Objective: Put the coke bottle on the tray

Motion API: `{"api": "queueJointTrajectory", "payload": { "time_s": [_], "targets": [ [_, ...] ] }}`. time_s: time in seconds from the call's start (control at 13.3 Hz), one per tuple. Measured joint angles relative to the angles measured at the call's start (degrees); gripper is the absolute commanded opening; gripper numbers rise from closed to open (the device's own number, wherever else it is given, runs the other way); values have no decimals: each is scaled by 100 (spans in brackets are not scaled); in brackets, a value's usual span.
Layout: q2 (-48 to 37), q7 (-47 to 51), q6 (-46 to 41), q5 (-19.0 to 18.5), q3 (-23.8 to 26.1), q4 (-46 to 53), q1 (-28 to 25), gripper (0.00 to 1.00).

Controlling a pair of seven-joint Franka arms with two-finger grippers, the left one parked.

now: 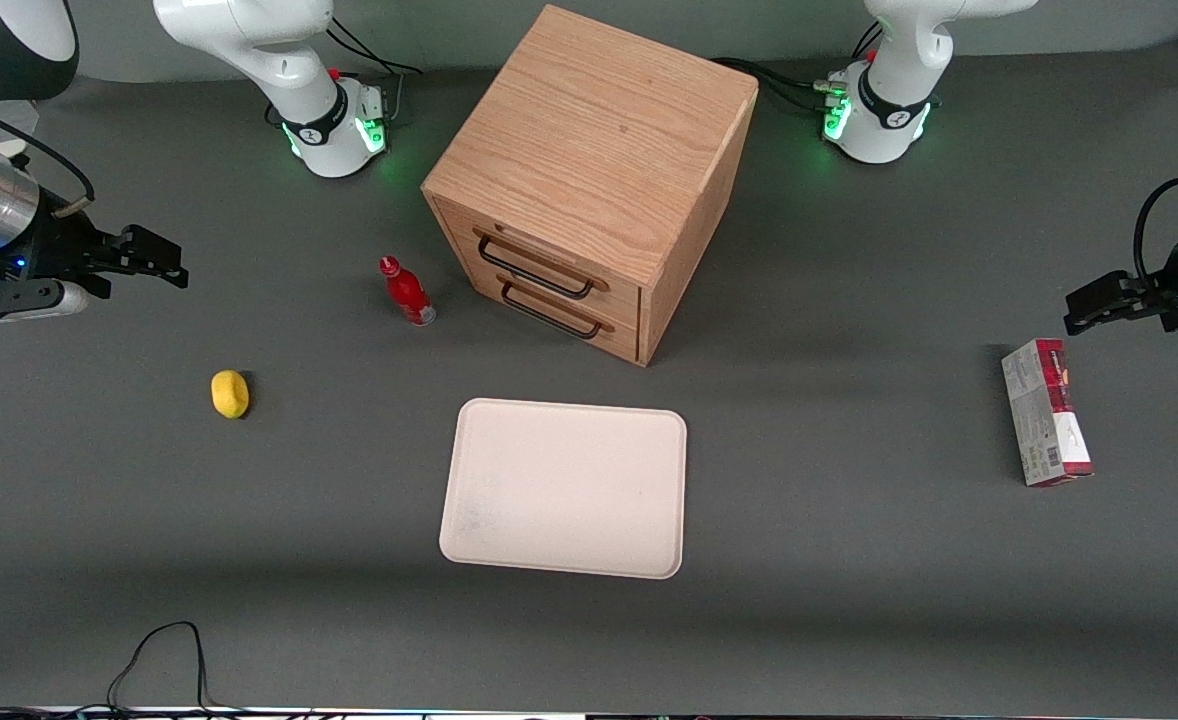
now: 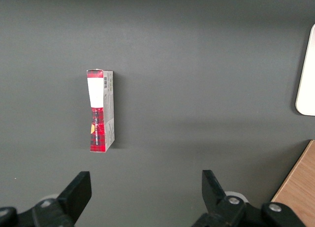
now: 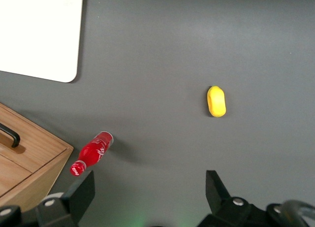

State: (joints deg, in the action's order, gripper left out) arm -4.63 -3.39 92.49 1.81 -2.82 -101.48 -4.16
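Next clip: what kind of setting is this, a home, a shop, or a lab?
Most likely a robotics lab bench: a grey-matted table with arm bases bolted on. The open gripper hangs above the table at the working arm's end. Staged props lie apart: coke bottle, tray, wooden drawer cabinet, lemon.

The working right arm is reaching in over its own end of the table, its base (image 1: pixel 334 135) standing farther from the front camera with a green light glowing on it. Its silver wrist is leading into a black hand that is pointing almost straight down at the grey surface. The gripper (image 1: pixel 171 262) is hanging in the air with nothing in it, pointing down at the table. In the right wrist view its two black fingers (image 3: pixel 81 192) are standing wide apart, with bare surface showing between them.
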Motion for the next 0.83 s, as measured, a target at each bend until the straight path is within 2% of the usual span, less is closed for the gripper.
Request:
{"api": "queueJointTrajectory", "payload": {
  "time_s": [0.83],
  "targets": [
    [365,-83,-116,11,54,303,-42,100]
  ]
}}
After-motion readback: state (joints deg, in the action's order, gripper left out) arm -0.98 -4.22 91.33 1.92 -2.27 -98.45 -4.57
